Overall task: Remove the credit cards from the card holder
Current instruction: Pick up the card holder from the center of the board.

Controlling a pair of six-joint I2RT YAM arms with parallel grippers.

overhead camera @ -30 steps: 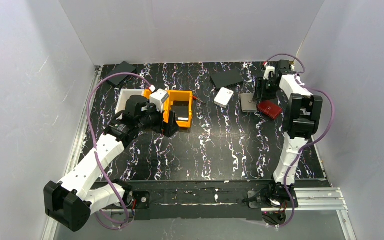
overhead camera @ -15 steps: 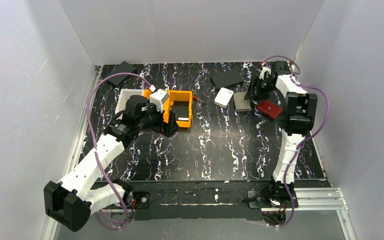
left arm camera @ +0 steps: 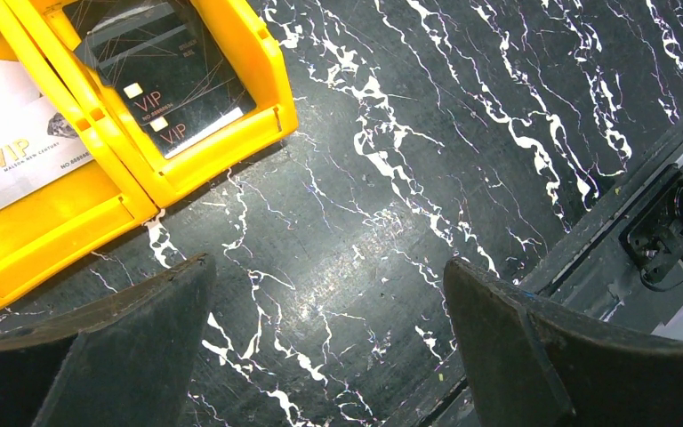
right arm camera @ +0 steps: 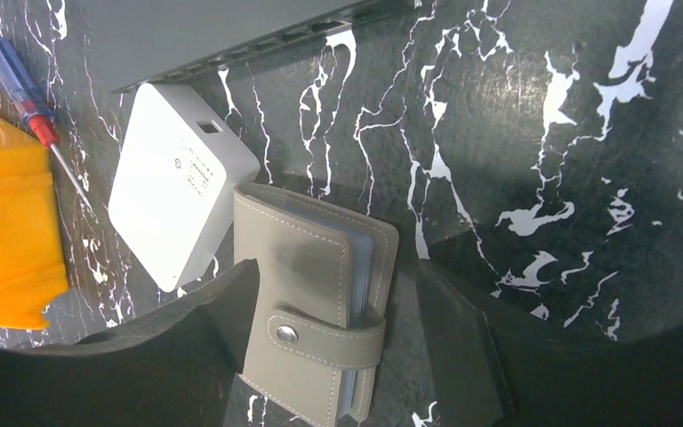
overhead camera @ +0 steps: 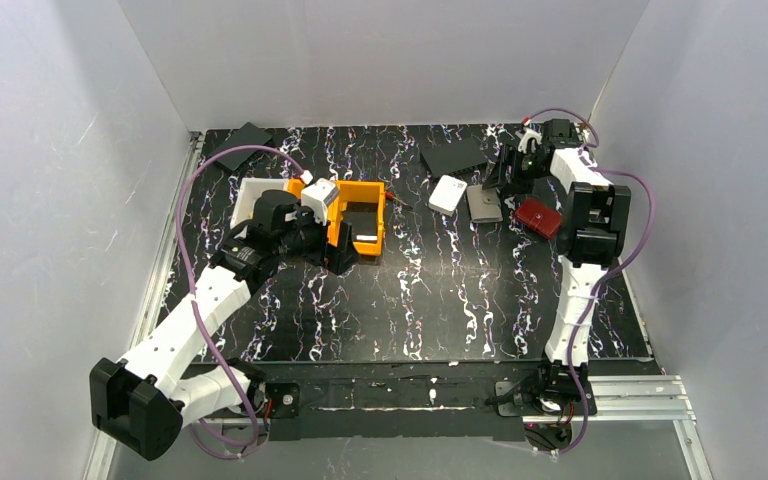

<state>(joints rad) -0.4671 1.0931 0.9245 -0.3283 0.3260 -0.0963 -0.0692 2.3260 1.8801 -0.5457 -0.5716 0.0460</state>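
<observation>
Straddling the snapped-shut card holder [right arm camera: 307, 267], the right gripper [right arm camera: 333, 307] is parted, gripping nothing; the left gripper [left arm camera: 329, 307] gapes empty beside the bin [left arm camera: 271, 84].

Tightest spot is around the card holder [right arm camera: 311, 294]. The white case [right arm camera: 178, 205] sits right up against one long side, so there's barely a gap for a finger there, and the red wallet [overhead camera: 539, 218] lies near the other side. The right pincer [right arm camera: 338, 276] hangs over it, jaws spread wide. The middle of the bench [overhead camera: 440, 290] is wide open. The left pincer [left arm camera: 329, 267], jaws wide too, has the orange bin [left arm camera: 222, 165] just beside it.
</observation>
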